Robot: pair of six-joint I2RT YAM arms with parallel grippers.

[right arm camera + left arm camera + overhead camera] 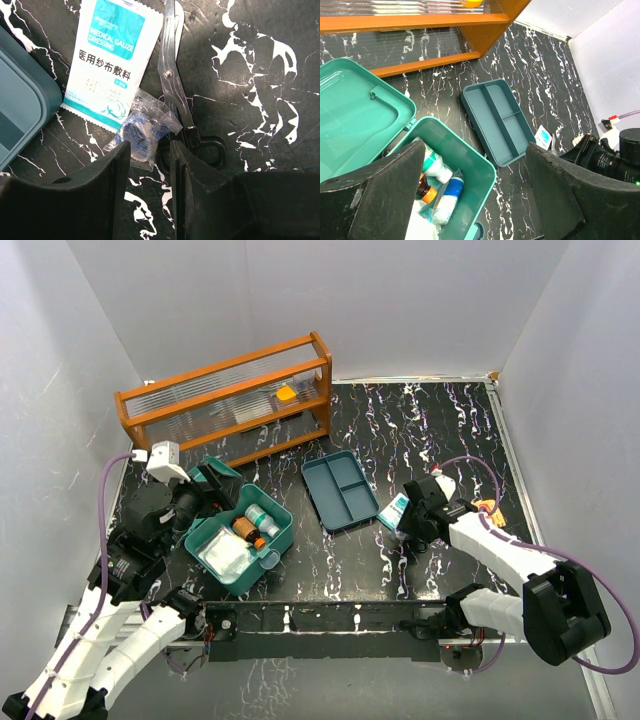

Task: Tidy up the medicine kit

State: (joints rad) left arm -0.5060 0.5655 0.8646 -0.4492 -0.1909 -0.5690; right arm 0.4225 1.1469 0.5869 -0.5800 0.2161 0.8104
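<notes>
here, one medicine kit, one tray; left jaws released; right jaws: cannot tell

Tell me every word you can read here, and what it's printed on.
"MEDICAL GAUZE DRESSING": on the gauze packet.
"医用纱布敷料": same packet.
Too small: the packet's fine print.
Blurred: print on the small clear wrapper.
Unreadable: bottle labels in the medicine kit.

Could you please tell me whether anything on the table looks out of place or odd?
The tray insert lies outside the open medicine kit, and a gauze dressing packet, scissors and a small clear-wrapped item lie loose on the table beside that tray. Nothing looks spilled or damaged.
</notes>
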